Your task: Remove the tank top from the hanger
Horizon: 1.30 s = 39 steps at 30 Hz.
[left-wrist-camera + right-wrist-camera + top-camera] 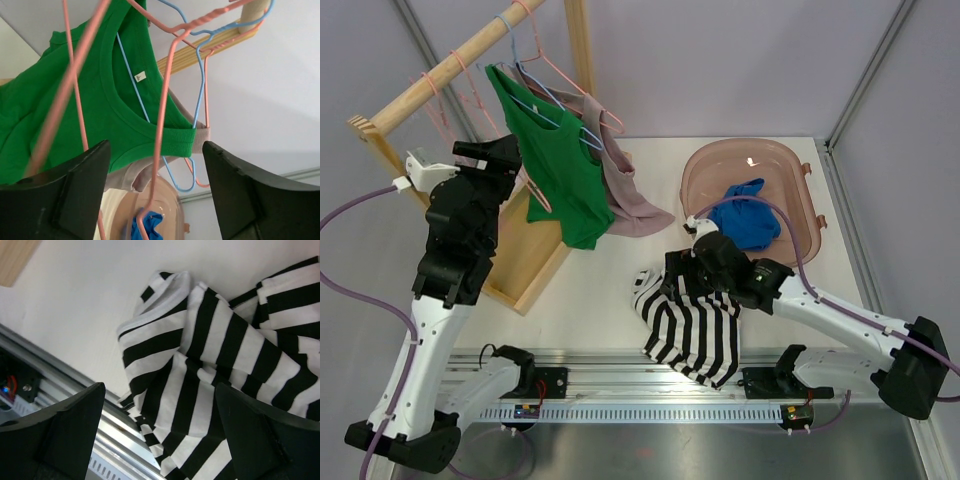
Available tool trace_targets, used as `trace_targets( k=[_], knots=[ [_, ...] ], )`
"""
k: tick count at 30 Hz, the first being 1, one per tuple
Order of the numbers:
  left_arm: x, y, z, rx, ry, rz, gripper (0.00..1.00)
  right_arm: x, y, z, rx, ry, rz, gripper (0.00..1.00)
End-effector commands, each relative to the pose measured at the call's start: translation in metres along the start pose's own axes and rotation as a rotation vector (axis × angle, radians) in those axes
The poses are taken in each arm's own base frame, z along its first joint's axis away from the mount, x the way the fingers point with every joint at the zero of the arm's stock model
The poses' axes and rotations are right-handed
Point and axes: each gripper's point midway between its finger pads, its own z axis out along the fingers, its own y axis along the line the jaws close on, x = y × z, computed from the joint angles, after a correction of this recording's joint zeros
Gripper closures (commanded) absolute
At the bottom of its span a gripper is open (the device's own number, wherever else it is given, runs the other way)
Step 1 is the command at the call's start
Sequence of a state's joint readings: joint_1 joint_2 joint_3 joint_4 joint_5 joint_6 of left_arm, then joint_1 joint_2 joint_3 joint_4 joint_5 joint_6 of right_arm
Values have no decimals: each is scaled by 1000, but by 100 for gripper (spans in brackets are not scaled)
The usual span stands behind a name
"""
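The green tank top (560, 180) hangs on its blue hanger (135, 85) on the wooden rack (440, 75) at the far left corner, so the removal looks not yet done. The left gripper (156, 160) faces it, spread and empty. The right gripper (160, 395), also spread, hovers over a striped shirt (695, 325) by the near edge. The pink tub (720, 150) at the far right holds a blue cloth (745, 215).
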<state>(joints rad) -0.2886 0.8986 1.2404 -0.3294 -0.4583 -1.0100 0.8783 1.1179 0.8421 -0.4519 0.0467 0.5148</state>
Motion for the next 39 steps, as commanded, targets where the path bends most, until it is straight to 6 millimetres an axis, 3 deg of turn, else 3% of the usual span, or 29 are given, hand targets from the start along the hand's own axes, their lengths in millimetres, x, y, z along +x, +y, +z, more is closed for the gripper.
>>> trace_targets(
  k=[1, 4, 8, 14, 18, 20, 21, 22, 23, 24, 27, 29, 31, 35, 39],
  knots=[
    [-15, -22, -20, 104, -3, -41, 17, -6, -20, 0, 144, 9, -51, 0],
    [-11, -33, -34, 166, 53, -1, 1, 4, -33, 8, 222, 67, -53, 0],
    [0, -42, -52, 234, 157, 71, 1, 28, -52, 27, 355, 173, -52, 1],
    [24, -43, -90, 342, 342, 240, 1, 72, -57, 53, 405, 306, -47, 0],
    [24, -38, -125, 390, 435, 370, 1, 109, -59, 74, 375, 401, -8, 2],
    [18, -36, -144, 434, 433, 420, 1, 119, -56, 84, 352, 422, 1, 14],
    [16, -38, -154, 466, 436, 430, 1, 122, -53, 86, 325, 437, -3, 40],
    [7, -40, -169, 511, 403, 444, 1, 122, -49, 88, 308, 437, -8, 56],
    [4, -41, -177, 537, 394, 450, 1, 119, -45, 88, 292, 428, -11, 67],
    [2, -44, -187, 576, 388, 454, 1, 113, -40, 88, 269, 415, -26, 84],
    [-10, -42, -212, 639, 339, 463, 1, 86, -27, 78, 239, 338, -54, 100],
    [-12, -40, -227, 682, 328, 478, 1, 57, -12, 64, 192, 252, -58, 100],
    [-11, -39, -237, 718, 332, 490, 1, 37, -11, 50, 203, 191, -74, 100],
    [0, -27, -240, 724, 362, 504, 1, -29, 0, 2, 225, -7, -97, 100],
    [11, -25, -241, 746, 420, 503, 1, -81, 2, -42, 271, -157, -113, 100]
  ],
)
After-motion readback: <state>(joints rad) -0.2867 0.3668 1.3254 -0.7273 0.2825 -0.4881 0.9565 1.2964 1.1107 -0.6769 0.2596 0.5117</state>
